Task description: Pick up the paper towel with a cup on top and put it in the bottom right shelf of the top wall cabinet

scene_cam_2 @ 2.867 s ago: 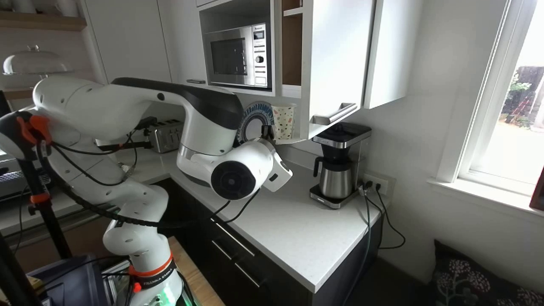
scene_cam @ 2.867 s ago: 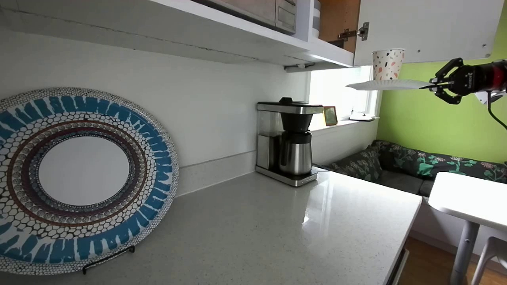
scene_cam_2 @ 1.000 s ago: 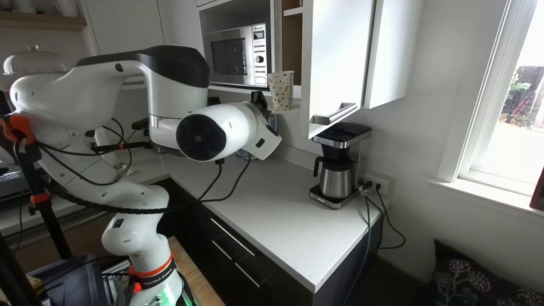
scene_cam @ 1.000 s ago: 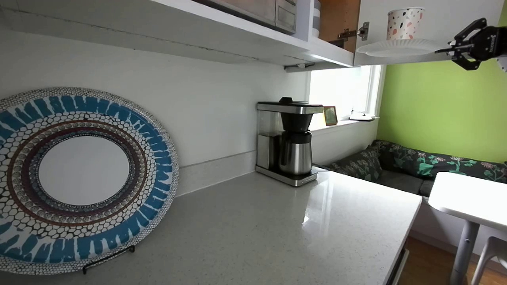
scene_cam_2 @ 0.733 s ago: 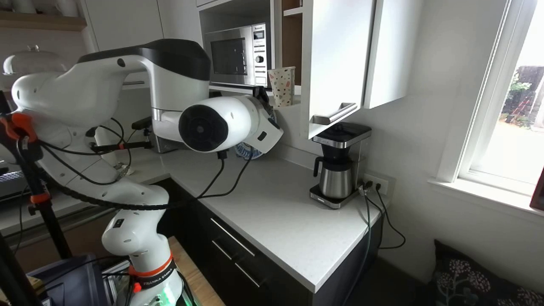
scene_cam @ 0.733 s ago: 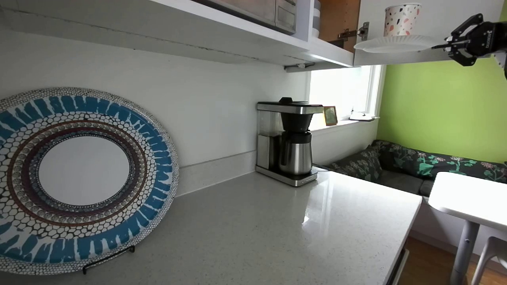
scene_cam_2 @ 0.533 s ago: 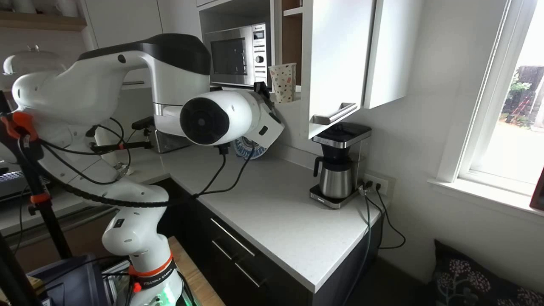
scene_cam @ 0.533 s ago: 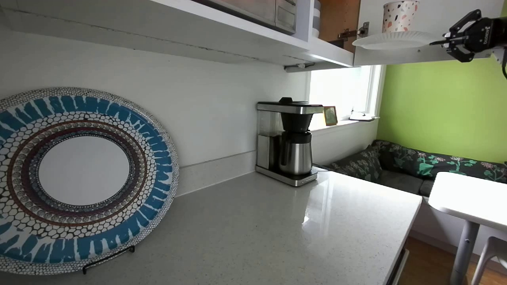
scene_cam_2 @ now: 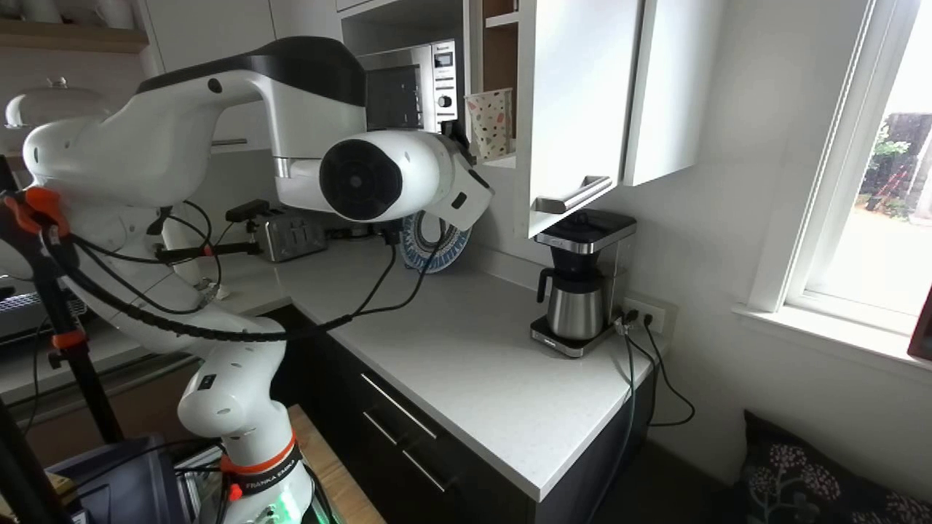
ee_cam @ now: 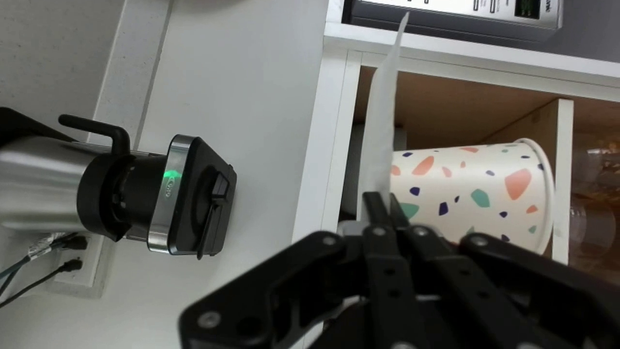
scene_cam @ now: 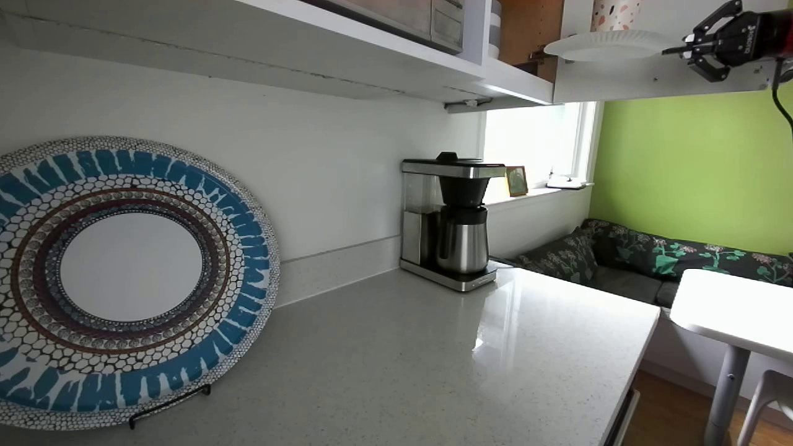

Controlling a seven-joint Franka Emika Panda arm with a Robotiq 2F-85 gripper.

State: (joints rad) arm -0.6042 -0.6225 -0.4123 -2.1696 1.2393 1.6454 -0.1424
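Observation:
My gripper (scene_cam: 674, 51) is shut on the near edge of the white paper plate (scene_cam: 606, 48), thin and round, held about level. The cup (scene_cam: 614, 17), pale with coloured specks, stands upright on it; its top is cut off in that exterior view. In the wrist view the fingertips (ee_cam: 385, 199) pinch the plate (ee_cam: 380, 126) beside the cup (ee_cam: 465, 194). Plate and cup are in front of the open top wall cabinet (scene_cam: 530, 28), a little above the front edge of the bottom right shelf (ee_cam: 325, 160). In an exterior view the arm hides most of the plate below the cup (scene_cam_2: 490, 120).
The open cabinet door (scene_cam_2: 575, 94) stands beside the cup. An upper shelf board (ee_cam: 563, 179) lies just above the cup's rim in the wrist view. Stacked dishes (scene_cam: 494, 31) stand inside the compartment. The microwave (scene_cam_2: 397, 91) is alongside; the coffee maker (scene_cam_2: 579, 291) stands below.
My gripper has risen with the paper plate and cup, from below the cabinet's bottom edge to above it. Over the last second it also moved closer to the cabinet opening. The cup stays upright.

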